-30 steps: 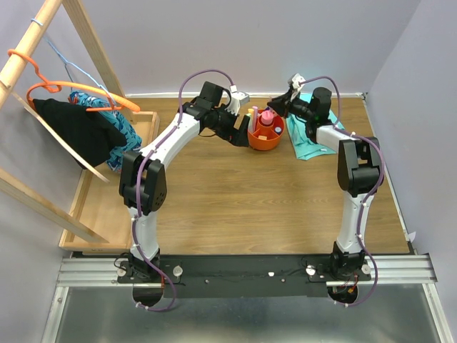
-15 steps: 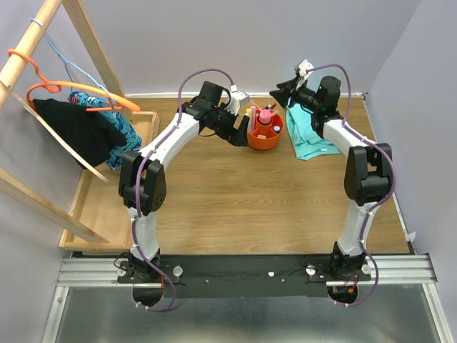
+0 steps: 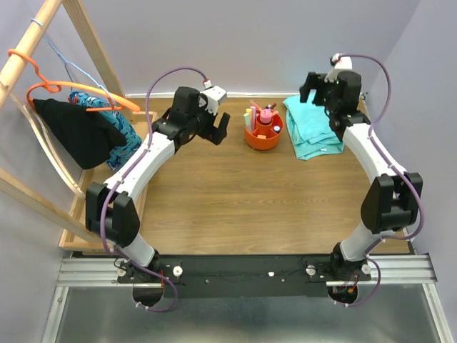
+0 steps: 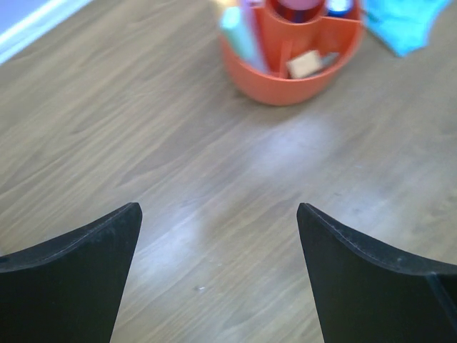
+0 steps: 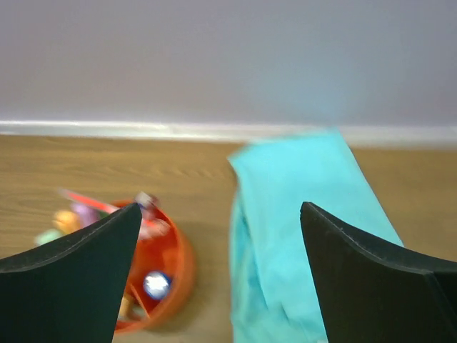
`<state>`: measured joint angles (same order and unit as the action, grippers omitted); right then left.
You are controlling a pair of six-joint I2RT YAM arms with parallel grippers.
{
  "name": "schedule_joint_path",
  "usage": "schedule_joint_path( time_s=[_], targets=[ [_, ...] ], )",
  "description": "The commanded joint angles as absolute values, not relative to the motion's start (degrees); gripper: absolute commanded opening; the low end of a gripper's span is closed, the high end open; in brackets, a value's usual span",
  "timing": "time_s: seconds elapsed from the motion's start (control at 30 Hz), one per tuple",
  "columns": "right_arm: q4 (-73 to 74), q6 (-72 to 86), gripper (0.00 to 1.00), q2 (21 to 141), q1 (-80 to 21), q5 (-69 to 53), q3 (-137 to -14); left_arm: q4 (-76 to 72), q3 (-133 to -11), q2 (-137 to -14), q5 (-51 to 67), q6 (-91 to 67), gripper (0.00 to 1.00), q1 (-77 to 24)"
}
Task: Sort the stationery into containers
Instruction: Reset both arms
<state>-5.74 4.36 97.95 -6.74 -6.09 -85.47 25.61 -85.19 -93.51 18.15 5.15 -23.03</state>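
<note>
Both the left end effector (image 3: 218, 131) and the right end effector (image 3: 310, 93) are spread wide and empty. They are held clear of the orange tub (image 3: 263, 140) at the far middle of the surface (image 3: 250, 193), where the stationery (image 3: 265, 118) is stood in compartments; sorting is judged nearly complete.

The tub (image 3: 263, 143) is bright orange, the glue bottle (image 3: 266, 116) pink, the cloth (image 3: 311, 133) teal, the table (image 3: 250, 200) brown wood-grain.

Tub (image 3: 263, 143) — stationery (image 3: 265, 118) inside — just left of cloth (image 3: 312, 133), seemingly apart
</note>
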Motion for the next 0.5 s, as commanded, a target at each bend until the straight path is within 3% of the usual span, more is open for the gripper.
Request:
schedule_joint_path(
  time_s=[0.0, 0.13, 0.47],
  targets=[
    [9.75, 8.53, 1.00, 89.93, -6.15, 13.00, -75.35, 15.83, -78.85, -89.13, 0.45, 4.48, 0.99, -23.82],
    [12.39, 7.47, 1.00, 83.25, -6.15, 15.99, -70.15, 12.93, -74.81, -88.86, -4.04, 5.18, 0.99, -24.17],
    [15.73, 5.54, 1.00, 73.22, -6.15, 17.32, -64.60, 13.53, -76.37, -92.11, -1.15, 4.84, 0.99, -24.61]
  ],
)
